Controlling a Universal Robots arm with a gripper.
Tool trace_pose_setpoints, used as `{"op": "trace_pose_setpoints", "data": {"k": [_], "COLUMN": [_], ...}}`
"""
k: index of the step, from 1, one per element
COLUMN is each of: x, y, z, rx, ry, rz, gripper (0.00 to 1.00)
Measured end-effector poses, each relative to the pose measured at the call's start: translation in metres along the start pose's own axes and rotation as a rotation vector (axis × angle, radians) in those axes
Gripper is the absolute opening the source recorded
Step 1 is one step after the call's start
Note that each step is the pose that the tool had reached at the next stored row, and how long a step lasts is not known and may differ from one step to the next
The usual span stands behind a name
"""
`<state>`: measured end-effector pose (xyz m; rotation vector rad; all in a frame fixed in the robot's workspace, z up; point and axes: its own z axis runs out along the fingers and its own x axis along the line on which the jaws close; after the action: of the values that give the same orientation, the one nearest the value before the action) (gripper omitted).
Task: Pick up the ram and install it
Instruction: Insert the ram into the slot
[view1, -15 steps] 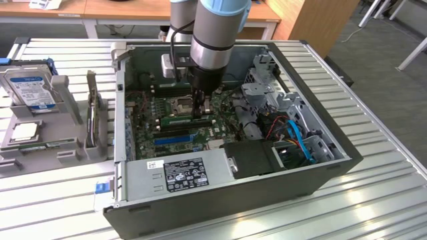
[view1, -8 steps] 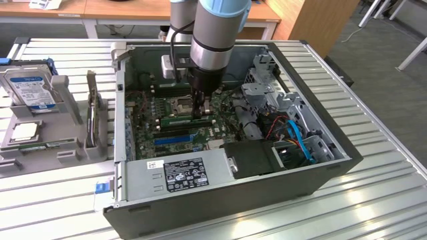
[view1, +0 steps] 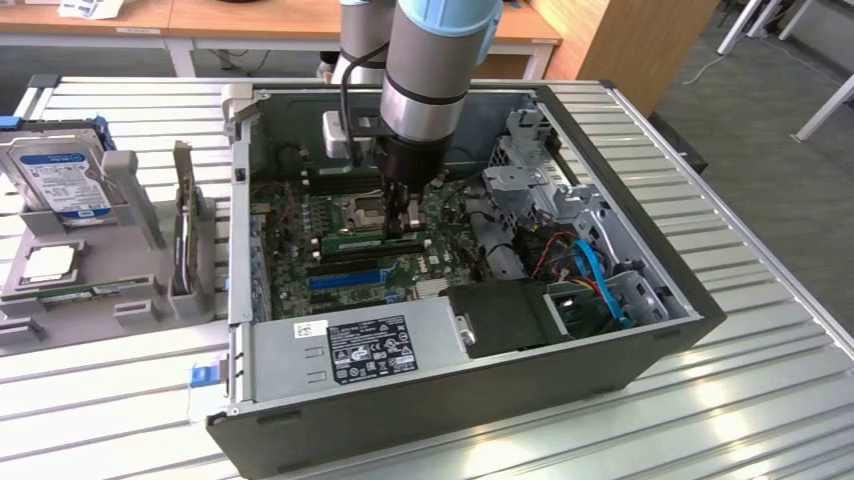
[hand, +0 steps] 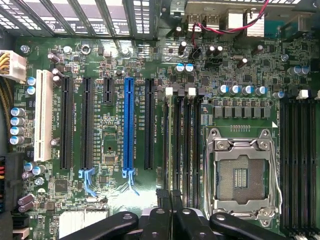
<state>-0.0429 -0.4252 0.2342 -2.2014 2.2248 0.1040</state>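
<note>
The ram (view1: 352, 241) is a slim green stick standing on edge in a memory slot of the motherboard, just below the empty processor socket (view1: 363, 210) in the open computer case (view1: 240, 250). My gripper (view1: 404, 222) hangs straight down inside the case, shut, with its tips at the end of the ram toward the exterior view's right. Whether the tips pinch the stick or rest on it I cannot tell. In the wrist view the black fingers (hand: 162, 220) close together over one end of the row of dark memory slots (hand: 182, 145).
A grey parts tray (view1: 134, 300) at the exterior view's left holds a blue-and-silver hard drive (view1: 60, 180), a square silver processor chip (view1: 47, 262) and a green strip (view1: 74, 292). Inside the case are the power supply (view1: 360, 345), drive cage (view1: 534, 190) and loose cables (view1: 587, 270).
</note>
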Motion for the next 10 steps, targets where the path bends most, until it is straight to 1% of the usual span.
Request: {"op": "trace_pose_setpoints", "data": {"k": [10], "x": [0.0000], "y": [0.0003], "z": [0.0000], "rx": [-0.0001], "ry": [0.0001], "rz": [-0.001], "gripper": [0.11]}}
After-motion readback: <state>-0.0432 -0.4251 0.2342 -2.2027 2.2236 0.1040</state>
